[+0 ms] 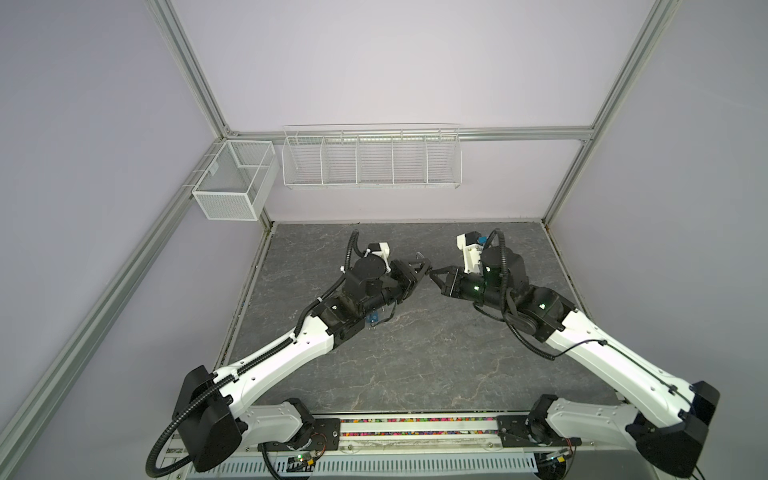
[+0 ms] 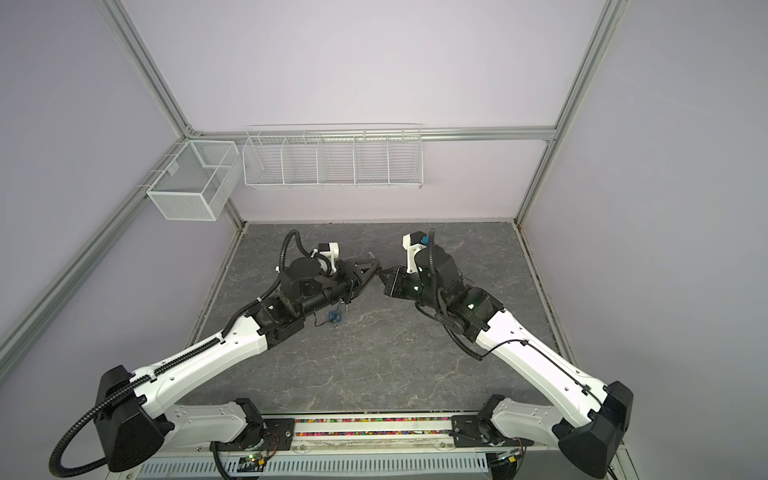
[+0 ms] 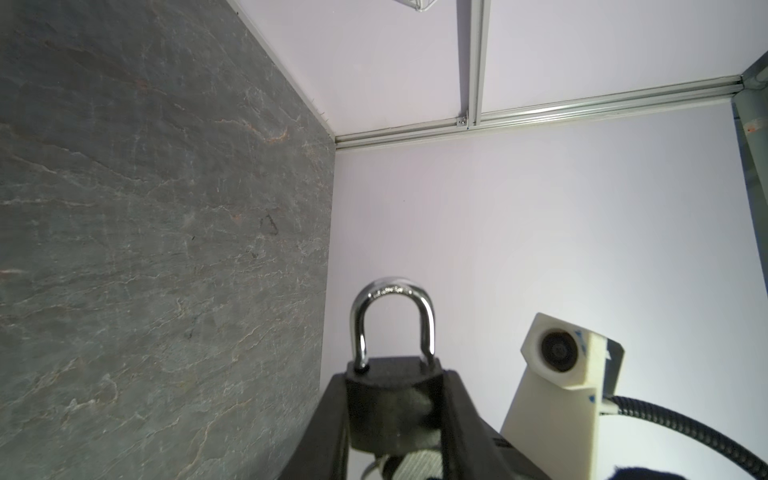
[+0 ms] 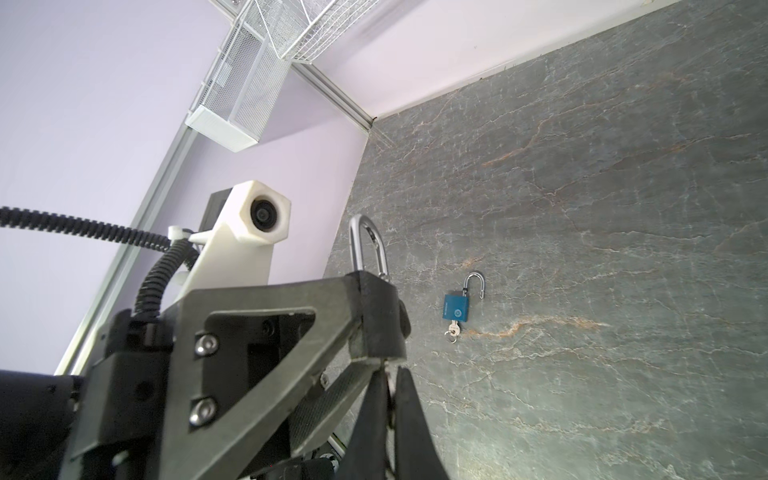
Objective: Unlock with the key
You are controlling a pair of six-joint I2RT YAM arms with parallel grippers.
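One black padlock (image 3: 390,411) pinched in left claw (image 3: 395,376), right claw (image 4: 390,374) pressed together beside it

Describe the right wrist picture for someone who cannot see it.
The left gripper holds a black padlock; the right gripper, pinched shut, points at its underside. An open blue padlock with a key in it lies on the grey table.

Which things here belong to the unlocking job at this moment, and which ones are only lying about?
In the job: black padlock, held in left gripper; right gripper, shut, beside it.
Lying about: blue padlock on the table, shackle open, key in it; mesh basket; wire rack.
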